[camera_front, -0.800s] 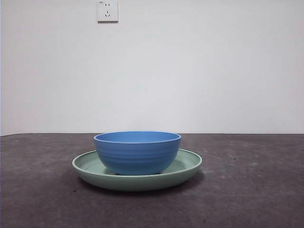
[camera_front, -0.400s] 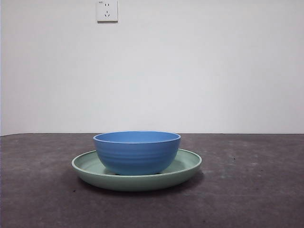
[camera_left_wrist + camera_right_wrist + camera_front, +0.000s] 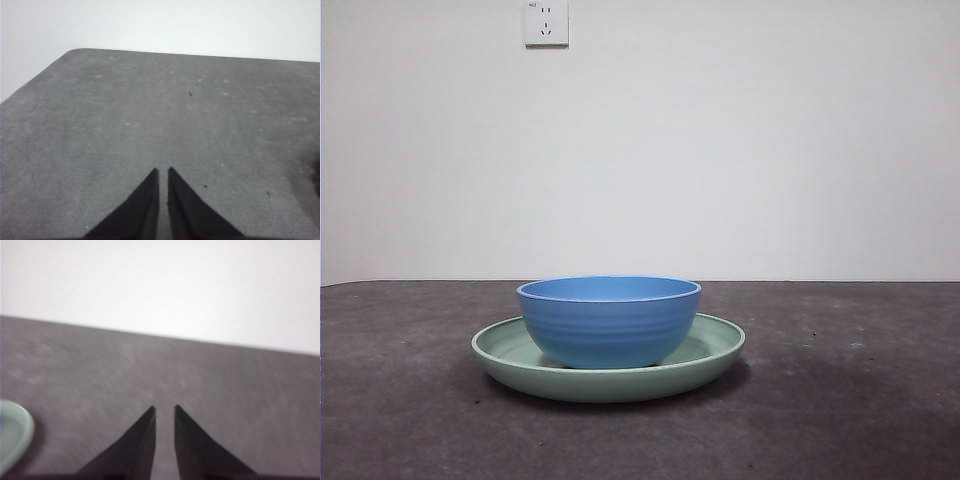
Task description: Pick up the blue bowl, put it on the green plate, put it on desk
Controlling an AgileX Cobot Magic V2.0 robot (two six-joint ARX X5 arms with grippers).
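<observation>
Showing blue bowl (image 3: pixel 609 320) on green plate (image 3: pixel 715 345), front only.

Blue bowl (image 3: pixel 609 322) (faintly ridged), mint-green plate (image 3: pixel 705 360)

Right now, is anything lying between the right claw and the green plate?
No. In the right wrist view, only bare desk lies between the right claw and the green plate.

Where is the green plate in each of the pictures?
Front view: the green plate sits in the middle of the desk, with the blue bowl standing on it.
Left wrist view: the plate is not in it, only bare desk.
Right wrist view: just a pale green bit of its rim peeks in at the edge.
Shared landmark: the dark grey desk meeting the white wall.
</observation>
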